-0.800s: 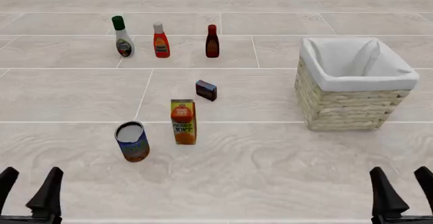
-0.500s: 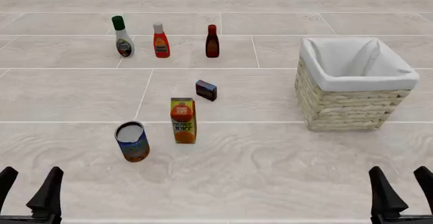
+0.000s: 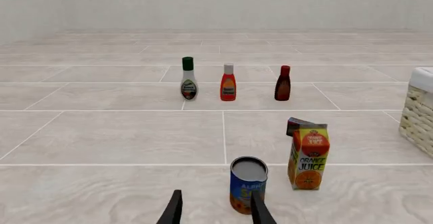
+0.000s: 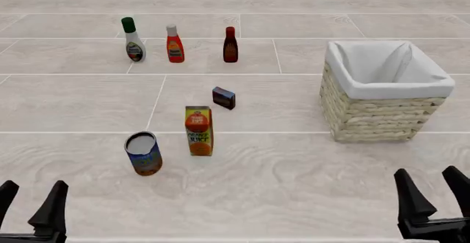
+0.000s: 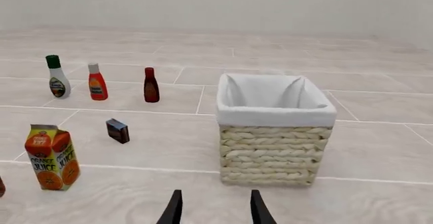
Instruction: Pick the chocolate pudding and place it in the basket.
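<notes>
The chocolate pudding (image 4: pixel 224 98) is a small dark box standing on the floor mid-scene, just beyond the orange juice carton (image 4: pixel 199 131). In the right wrist view the pudding (image 5: pixel 117 131) shows in full; in the left wrist view the carton hides most of the pudding (image 3: pixel 295 124). The wicker basket (image 4: pixel 382 119) with white lining stands at the right, also seen as the basket (image 5: pixel 274 153) close ahead of the right gripper. My left gripper (image 4: pixel 29 199) is open at the bottom left corner. My right gripper (image 4: pixel 433 187) is open at the bottom right, far from the pudding.
A blue can (image 4: pixel 144 153) stands left of the carton, close in front of the left gripper (image 3: pixel 213 214). At the back stand three bottles: a green-capped white one (image 4: pixel 133 40), a red one (image 4: pixel 174 44) and a dark brown one (image 4: pixel 230 45).
The right gripper has shifted slightly left and up in the front view. The left gripper and all objects stay where they were.
</notes>
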Robot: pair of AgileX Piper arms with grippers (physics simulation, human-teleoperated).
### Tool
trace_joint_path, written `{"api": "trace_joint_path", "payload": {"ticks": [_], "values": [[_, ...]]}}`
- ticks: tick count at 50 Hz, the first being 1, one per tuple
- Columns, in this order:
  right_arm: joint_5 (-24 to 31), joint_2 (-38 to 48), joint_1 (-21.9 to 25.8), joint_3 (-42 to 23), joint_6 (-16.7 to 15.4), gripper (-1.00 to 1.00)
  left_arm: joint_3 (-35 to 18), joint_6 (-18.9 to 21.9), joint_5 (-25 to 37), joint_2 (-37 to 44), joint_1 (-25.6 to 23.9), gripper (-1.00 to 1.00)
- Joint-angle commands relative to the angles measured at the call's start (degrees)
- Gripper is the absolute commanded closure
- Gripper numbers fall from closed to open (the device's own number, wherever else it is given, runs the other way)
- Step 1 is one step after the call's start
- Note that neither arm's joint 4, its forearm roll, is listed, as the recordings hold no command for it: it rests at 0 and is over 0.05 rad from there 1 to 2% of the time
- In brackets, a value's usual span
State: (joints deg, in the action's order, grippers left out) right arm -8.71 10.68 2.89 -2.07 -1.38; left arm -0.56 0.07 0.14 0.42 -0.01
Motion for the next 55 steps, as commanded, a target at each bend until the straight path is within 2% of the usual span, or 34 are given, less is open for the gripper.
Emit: {"api": "trace_joint_path", "payload": {"ticks": [1, 11, 13, 15, 21, 22, 26, 27, 34, 38, 49, 55], "values": [[-8.25, 14.17, 4.4, -6.82, -4.59, -1.0, 0.07, 0.19, -0.17, -0.12, -0.02, -1.0], [-6.42, 24.61, 8.55, -16.41, -8.9, -1.0, 0.01, -0.03, 0.0, 0.07, 0.0, -1.0], [-5.8, 26.25, 9.19, -18.2, -8.53, -1.0, 0.06, 0.07, -0.07, -0.04, -0.01, -1.0], [-5.82, 28.49, 10.18, -19.43, -9.95, -1.0, -0.02, 0.25, -0.06, -0.18, -0.02, -1.0], [-3.88, 32.76, 12.04, -23.92, -10.65, -1.0, -0.02, 0.25, -0.07, -0.19, -0.02, -1.0], [-2.97, 34.72, 12.48, -25.99, -11.72, -1.0, -0.02, 0.04, 0.05, -0.03, 0.0, -1.0], [-1.53, 36.51, 13.33, -28.39, -11.18, -1.0, -0.01, 0.14, 0.05, -0.16, -0.01, -1.0], [-1.38, 37.69, 13.73, -28.96, -12.68, -1.0, -0.21, 0.28, 0.18, -0.28, -0.02, -1.0], [-0.26, 42.17, 15.82, -32.93, -12.55, -1.0, 0.04, 0.19, -0.05, -0.17, 0.0, -1.0], [0.59, 44.56, 17.01, -34.82, -14.12, -1.0, 0.06, 0.21, -0.06, -0.2, 0.0, -1.0], [4.39, 51.6, 19.2, -42.96, -13.25, -1.0, 0.11, 0.09, 0.04, -0.2, 0.02, -1.0], [6.92, 55.32, 20.1, -47.01, -14.67, -1.0, 0.14, 0.09, 0.07, -0.25, 0.02, -1.0]]}}
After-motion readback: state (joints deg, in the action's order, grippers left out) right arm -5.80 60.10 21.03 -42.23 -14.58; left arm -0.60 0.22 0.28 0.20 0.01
